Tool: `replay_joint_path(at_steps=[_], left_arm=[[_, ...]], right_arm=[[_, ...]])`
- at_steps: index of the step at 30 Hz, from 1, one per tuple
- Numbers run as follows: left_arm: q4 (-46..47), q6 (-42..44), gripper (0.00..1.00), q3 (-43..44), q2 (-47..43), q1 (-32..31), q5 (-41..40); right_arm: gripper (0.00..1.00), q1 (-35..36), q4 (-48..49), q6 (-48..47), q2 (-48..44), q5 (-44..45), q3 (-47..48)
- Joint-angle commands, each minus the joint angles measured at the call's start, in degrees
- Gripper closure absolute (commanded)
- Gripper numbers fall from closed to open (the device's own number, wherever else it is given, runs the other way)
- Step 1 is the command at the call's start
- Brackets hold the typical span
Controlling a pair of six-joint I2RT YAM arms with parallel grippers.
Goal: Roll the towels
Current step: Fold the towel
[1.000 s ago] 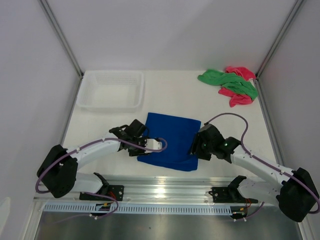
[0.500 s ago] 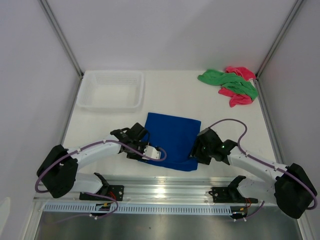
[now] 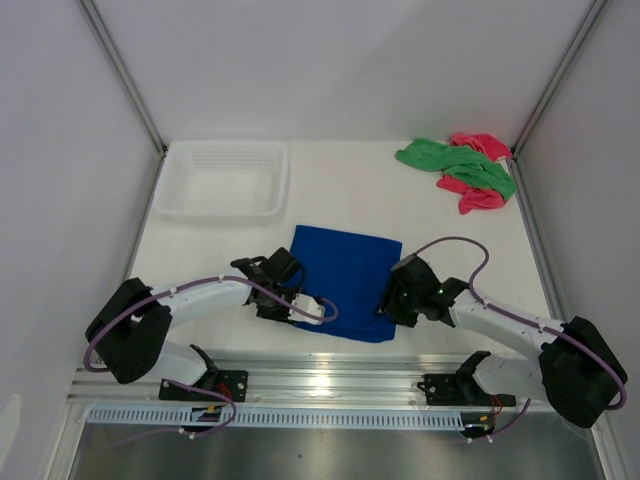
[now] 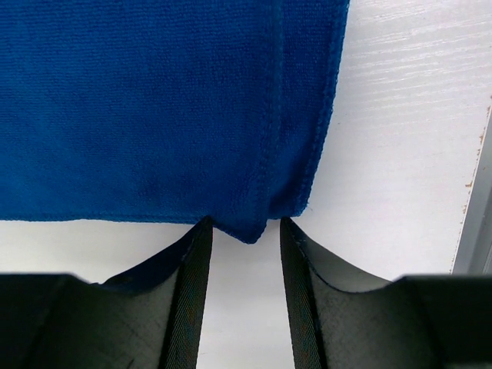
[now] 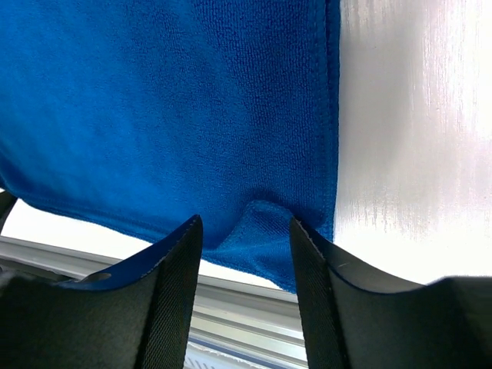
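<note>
Now the near corners of the blue towel (image 3: 345, 270) are straddled by left jaws and right jaws, both apart; next, a matched pinch and even roll are needed.

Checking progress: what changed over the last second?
The left gripper lowered slightly at the near-left corner of the royal blue cloth towel; the right gripper eased toward the near-right corner. Both straddle its edge, jaws open. The green cloth towel, pink cloth towel and white plastic basket stayed put.
</note>
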Motion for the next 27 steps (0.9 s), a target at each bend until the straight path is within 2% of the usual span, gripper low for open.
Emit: replay_joint_path(at_steps=[1, 7, 13, 15, 18, 22, 27], left_arm=[[0.39, -0.11, 0.56, 2.49, -0.22, -0.44, 1.11], [2.67, 0.24, 0.56, 2.23, 0.30, -0.44, -0.56], [1.19, 0.77, 0.61, 2.93, 1.10, -0.44, -1.62], [0.57, 1.21, 0.67, 3.11, 0.22, -0.44, -1.71], [-0.31, 1.73, 0.71, 3.02, -0.57, -0.44, -1.88], [-1.81, 1.82, 0.59, 3.46, -1.80, -0.35, -1.97], [-0.76, 1.21, 0.58, 3.28, -3.12, -0.17, 0.14]], right_arm=[[0.49, 0.03, 1.37, -0.74, 0.74, 1.13, 0.05], [0.56, -0.58, 1.81, -1.36, 1.09, 1.13, 0.31], [0.61, -0.67, 2.43, -1.62, 1.71, 1.22, 0.22], [0.67, -0.67, 2.43, -1.71, 2.06, 1.13, 0.05], [0.76, -0.67, 1.99, -2.23, 1.97, 1.22, 0.05], [0.70, -0.50, 0.41, -6.79, 0.13, 1.48, 1.54], [0.53, -0.41, -1.60, -23.30, -4.26, -1.07, 6.45]])
